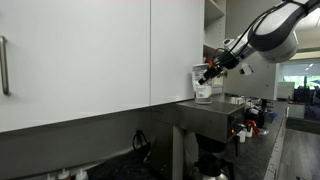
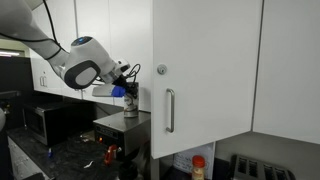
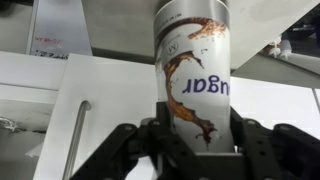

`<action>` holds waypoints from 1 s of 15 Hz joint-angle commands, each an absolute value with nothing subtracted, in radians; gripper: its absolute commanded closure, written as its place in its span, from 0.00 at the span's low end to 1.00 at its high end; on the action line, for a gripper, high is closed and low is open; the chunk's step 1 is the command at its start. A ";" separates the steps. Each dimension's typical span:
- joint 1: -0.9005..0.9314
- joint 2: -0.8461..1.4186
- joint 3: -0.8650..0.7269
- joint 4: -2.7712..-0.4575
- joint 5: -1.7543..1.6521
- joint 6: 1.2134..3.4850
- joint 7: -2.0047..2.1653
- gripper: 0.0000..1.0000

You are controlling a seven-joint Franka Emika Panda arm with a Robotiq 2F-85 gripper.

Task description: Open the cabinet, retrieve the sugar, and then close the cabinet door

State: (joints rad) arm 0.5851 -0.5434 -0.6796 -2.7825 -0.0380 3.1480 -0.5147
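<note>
A pale cylindrical sugar canister (image 3: pixel 195 50) fills the middle of the wrist view. Its glossy white wall carries a brown splash-like swirl and dark lettering that reads "ugar" upside down (the first letter curves out of sight). The frame edge cuts off its far end, so no lid shows here.

The black gripper (image 3: pixel 197 112) holds the canister. Its two fingers (image 3: pixel 150 145) press against opposite sides of the near end, with the jaws roughly halfway closed.

Behind the canister is a flat white cabinet door (image 3: pixel 115 90) with a slim silver bar handle (image 3: pixel 80 140). Whether this door stands open or closed cannot be told.

In both exterior views the canister is small and partly masked by the gripper. It is held by the white robot arm (image 1: pixel 275 30), past the far edge of a large near white cabinet front (image 1: pixel 90 50). It is on a dark grey machine (image 1: pixel 210 120) standing on the dark worktop (image 1: pixel 290 150). Its base touches the machine's top. The near cabinet front hides most of what lies behind it.
</note>
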 commanded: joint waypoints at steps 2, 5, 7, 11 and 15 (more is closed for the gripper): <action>0.663 -0.554 -0.752 -2.780 -0.065 3.175 -0.585 0.20; 0.692 -0.562 -0.780 -2.779 -0.079 3.171 -0.608 0.07; 0.701 -0.567 -0.791 -2.779 -0.090 3.162 -0.613 0.00; 0.674 -0.576 -0.773 -2.778 -0.121 3.139 -0.590 0.00; 0.588 -0.571 -0.707 -2.778 -0.140 3.099 -0.562 0.00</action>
State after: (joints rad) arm 0.6670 -0.5690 -0.7627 -2.7778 -0.1121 3.1438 -0.5809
